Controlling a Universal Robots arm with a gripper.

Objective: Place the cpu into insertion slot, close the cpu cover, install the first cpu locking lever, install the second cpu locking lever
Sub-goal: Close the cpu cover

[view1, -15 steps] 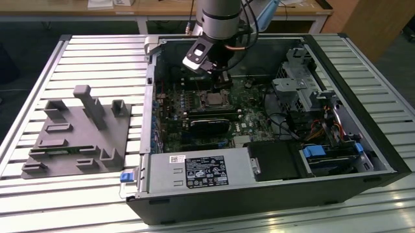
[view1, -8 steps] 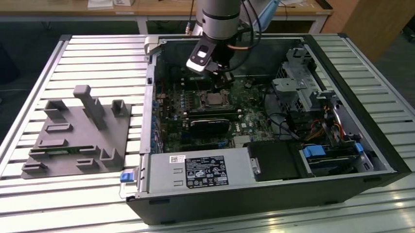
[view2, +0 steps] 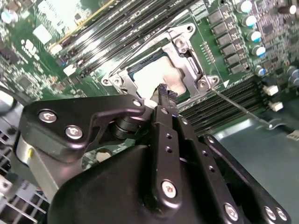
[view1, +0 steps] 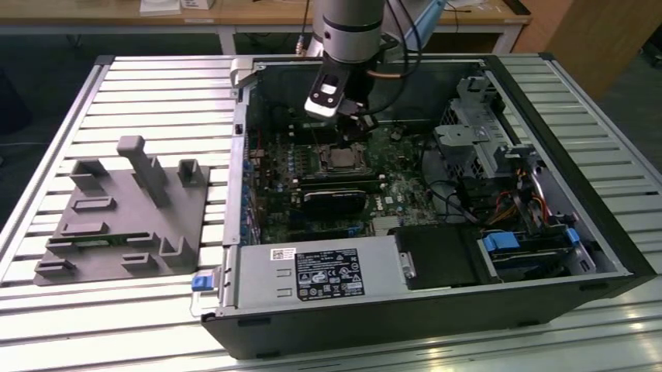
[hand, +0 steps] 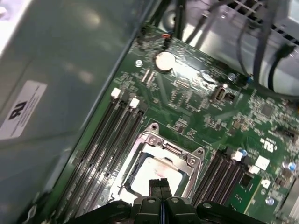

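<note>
slatted metal table (view1: 155,93) under an open computer case (view1: 435,310). arm (view1: 346,31) upright over the motherboard (hand: 196,107), gripper (hand: 159,185) pressed together on nothing, poised close above the cpu (hand: 152,171) lying in the insertion slot (hand: 134,164), cpu cover (hand: 174,151) flat around it.

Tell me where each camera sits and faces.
Exterior view: off the arm, high, looking down into the open computer case; the arm and gripper show.
First wrist view: on the wrist, facing the cpu past the gripper.
Second wrist view: on the wrist, same target, gripper body large.
Both wrist views share the cpu cover.
</note>
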